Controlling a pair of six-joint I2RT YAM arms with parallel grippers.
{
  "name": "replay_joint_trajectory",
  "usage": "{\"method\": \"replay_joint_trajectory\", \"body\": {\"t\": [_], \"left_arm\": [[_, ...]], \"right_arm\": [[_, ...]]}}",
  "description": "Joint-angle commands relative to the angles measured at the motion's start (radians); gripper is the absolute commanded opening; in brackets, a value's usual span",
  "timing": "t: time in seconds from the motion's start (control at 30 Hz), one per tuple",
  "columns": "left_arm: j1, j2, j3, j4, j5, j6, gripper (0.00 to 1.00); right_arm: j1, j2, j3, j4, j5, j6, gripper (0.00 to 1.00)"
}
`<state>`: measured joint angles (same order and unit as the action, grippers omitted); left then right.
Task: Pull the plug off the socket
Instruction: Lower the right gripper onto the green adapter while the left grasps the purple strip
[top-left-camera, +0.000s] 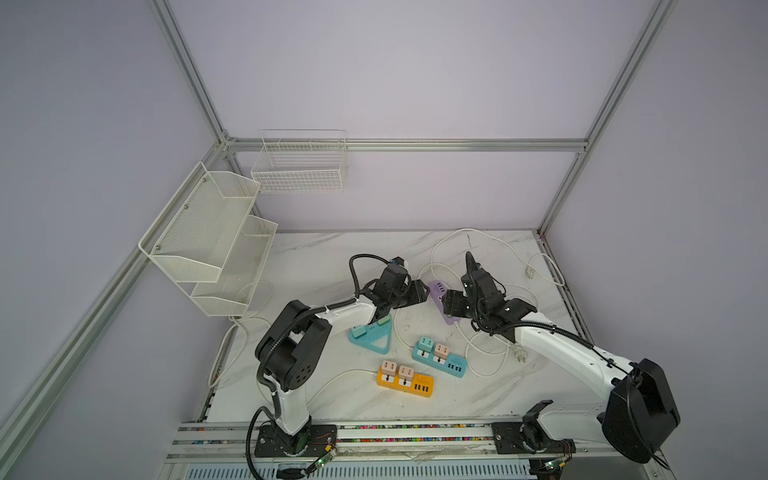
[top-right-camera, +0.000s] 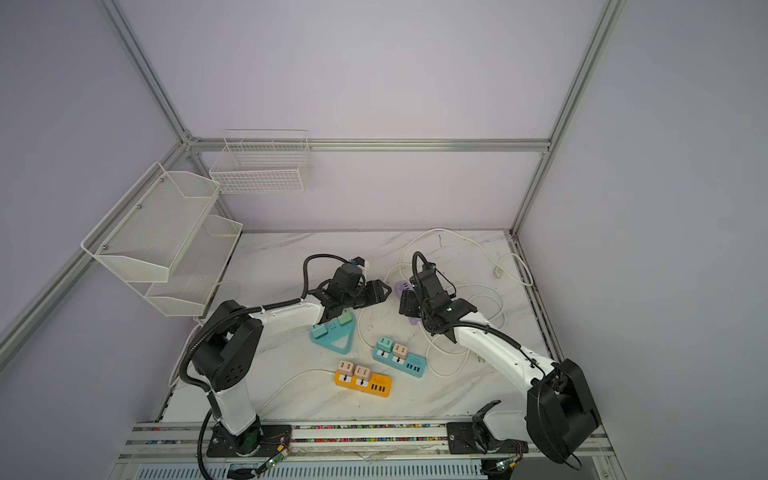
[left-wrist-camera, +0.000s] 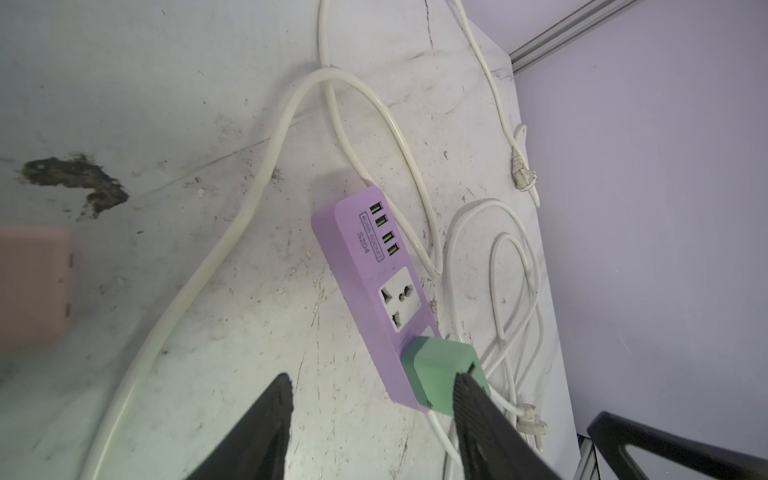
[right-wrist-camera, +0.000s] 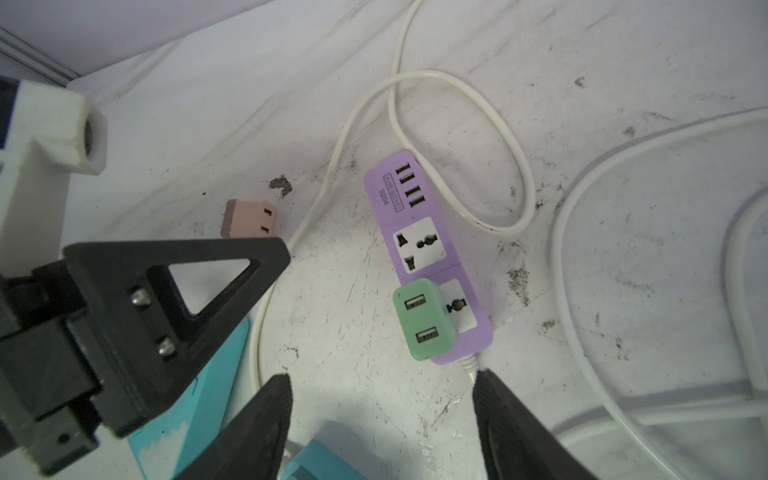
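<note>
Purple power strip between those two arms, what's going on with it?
Two robot arms are pulling adapters out of power strips. On the purple power strip one socket is empty, and a pink adapter lies loose beside it. A green adapter is still plugged into the end socket. The left gripper and right gripper hover close to it, jaws open, holding nothing. The orange strip, blue strip and teal triangular strip still have adapters in.

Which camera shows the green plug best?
The right wrist view: the green plug shows whole, both ports visible. The left wrist view has it partly behind the left gripper; in both top views the right arm hides it.
</note>
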<state>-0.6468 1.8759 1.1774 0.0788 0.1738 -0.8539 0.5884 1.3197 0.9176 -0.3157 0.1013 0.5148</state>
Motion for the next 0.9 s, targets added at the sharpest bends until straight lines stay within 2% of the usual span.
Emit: {"method": "replay_joint_trajectory", "body": {"t": [0.0,0.13,0.47,0.87], "left_arm": [[-0.001,0.044,0.127,0.086,0.060,-0.007,0.61],[-0.006,0.095,0.157,0.107,0.083,0.013,0.60],[-0.007,0.203,0.223,0.111,0.141,0.036,0.55],[-0.007,0.266,0.271,0.087,0.176,0.071,0.48]], "right_arm": [[-0.002,0.016,-0.024,0.002,0.034,0.004,0.72],[-0.002,0.045,-0.028,0.026,0.013,-0.014,0.71],[-0.005,0.100,-0.025,0.051,0.052,-0.046,0.71],[-0.025,0.156,-0.029,0.080,0.049,-0.081,0.66]]}}
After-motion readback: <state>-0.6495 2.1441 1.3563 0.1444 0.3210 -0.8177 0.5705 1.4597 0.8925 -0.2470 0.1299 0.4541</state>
